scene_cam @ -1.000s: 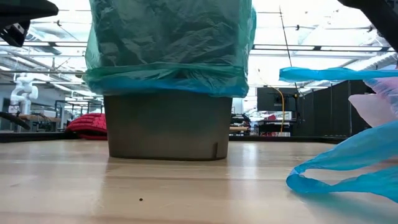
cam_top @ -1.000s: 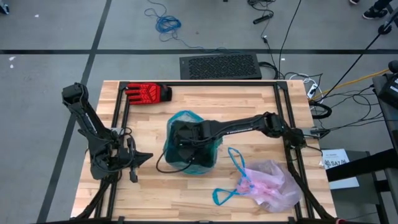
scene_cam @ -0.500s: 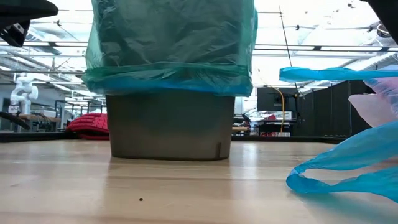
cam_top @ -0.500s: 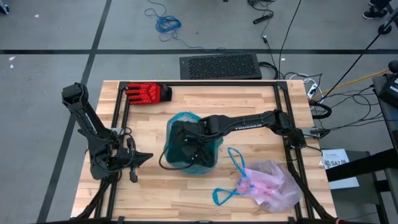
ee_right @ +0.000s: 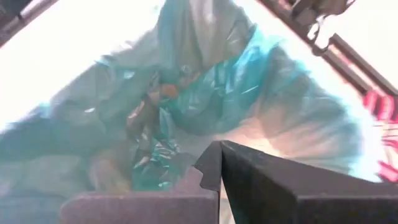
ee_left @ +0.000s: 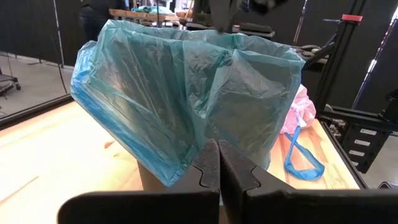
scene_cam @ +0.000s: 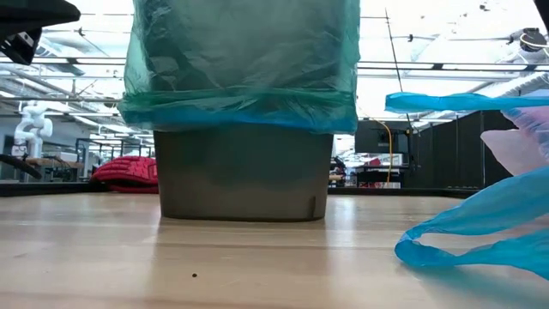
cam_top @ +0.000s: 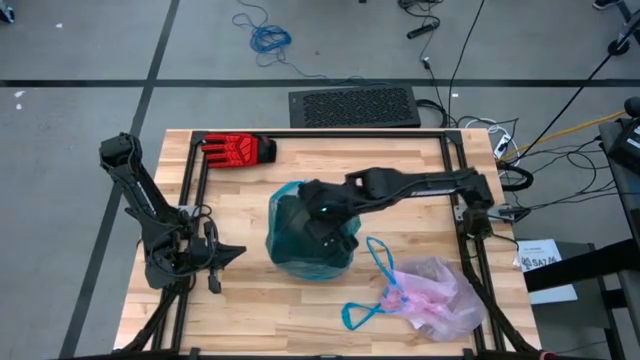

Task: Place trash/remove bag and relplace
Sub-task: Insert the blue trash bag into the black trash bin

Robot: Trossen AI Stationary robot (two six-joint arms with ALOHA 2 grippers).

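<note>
A grey bin stands mid-table, lined with a teal-green plastic bag folded over its rim. My right gripper is shut and slants down over the bin's mouth. Its wrist view looks past the fingertips into the crumpled teal lining, where brownish bits show deep inside. The pale pink-white bag lies crumpled on the table near the right front, its blue drawstring loops spread toward the bin. My left gripper waits shut at the table's left, pointing level at the bin. My right gripper's shut fingers stand at the mouth of the teal-green bag, coming from above and from the table's right. I cannot tell whether they touch the plastic. Nothing shows between the fingers.
A red glove lies at the far left of the table. A dark frame runs along the table's edges. Bare wood shows in front of the bin and between the bin and my left arm.
My right gripper has risen out of the bin and drawn back toward the table's right edge, staying shut. The bin with its teal lining has slid a little toward the right edge. The pink-white bag has not moved.
</note>
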